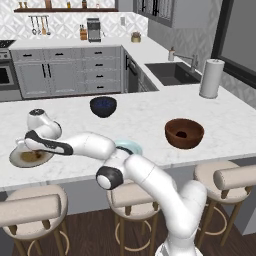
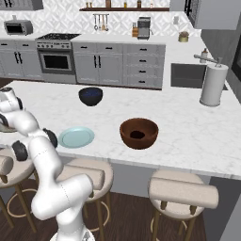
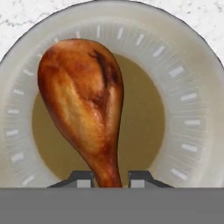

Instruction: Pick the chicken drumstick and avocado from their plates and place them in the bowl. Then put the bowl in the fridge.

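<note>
Orange-brown drumstick (image 3: pixel 83 109) lay on tan plate (image 3: pixel 188 87); gripper (image 3: pixel 110 178) hung spread, fingertips flanking thin bone end. Best: descend straight, close on bone, lift cleanly toward bowl (image 1: pixel 184 133).

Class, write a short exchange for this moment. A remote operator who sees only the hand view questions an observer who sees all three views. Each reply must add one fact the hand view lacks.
Operator: I see the chicken drumstick on the tan plate, with its bone end between the tips of the open gripper. Where is the bowl?
Observer: The reddish-brown bowl stands on the same counter, well off to the arm's right.
Operator: Is the avocado in it?
Observer: It seems so. A small dark shape, likely the avocado, lies in the bottom of the bowl.
Operator: And its plate?
Observer: The pale blue-green plate has nothing on it.
</note>
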Tool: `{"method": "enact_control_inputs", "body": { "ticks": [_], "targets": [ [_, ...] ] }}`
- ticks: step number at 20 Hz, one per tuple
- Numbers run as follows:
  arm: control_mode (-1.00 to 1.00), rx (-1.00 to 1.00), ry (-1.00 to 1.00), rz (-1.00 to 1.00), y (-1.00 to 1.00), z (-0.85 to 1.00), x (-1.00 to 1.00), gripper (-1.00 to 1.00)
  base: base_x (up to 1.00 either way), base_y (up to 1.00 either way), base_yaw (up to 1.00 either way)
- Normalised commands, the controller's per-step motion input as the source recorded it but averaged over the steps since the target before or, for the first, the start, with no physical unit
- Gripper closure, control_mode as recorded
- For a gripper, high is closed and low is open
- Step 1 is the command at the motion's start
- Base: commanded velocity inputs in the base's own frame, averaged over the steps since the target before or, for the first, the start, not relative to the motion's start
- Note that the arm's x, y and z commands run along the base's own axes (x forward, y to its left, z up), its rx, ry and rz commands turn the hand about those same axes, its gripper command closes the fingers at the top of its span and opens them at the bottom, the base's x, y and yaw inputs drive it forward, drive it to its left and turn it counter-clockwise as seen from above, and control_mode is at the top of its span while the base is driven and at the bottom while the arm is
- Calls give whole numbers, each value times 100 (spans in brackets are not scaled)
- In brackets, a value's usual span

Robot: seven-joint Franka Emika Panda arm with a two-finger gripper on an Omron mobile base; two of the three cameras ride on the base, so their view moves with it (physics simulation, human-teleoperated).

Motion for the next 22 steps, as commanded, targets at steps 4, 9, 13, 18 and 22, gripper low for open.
{"method": "enact_control_inputs", "body": {
  "ticks": [4, 9, 13, 18, 22],
  "targets": [
    [-100, 0, 0, 3, -16, 27, -54, 100, 0, 0, 0],
    [-100, 0, -3, 3, -31, 24, -89, 100, 0, 0, 0],
    [-100, 0, -4, 0, -68, 10, -78, 100, 0, 0, 0],
    [-100, -1, -5, 0, -100, 23, -32, 100, 0, 0, 0],
    [-100, 0, -8, 0, -100, 12, -29, 100, 0, 0, 0]
  ]
}}
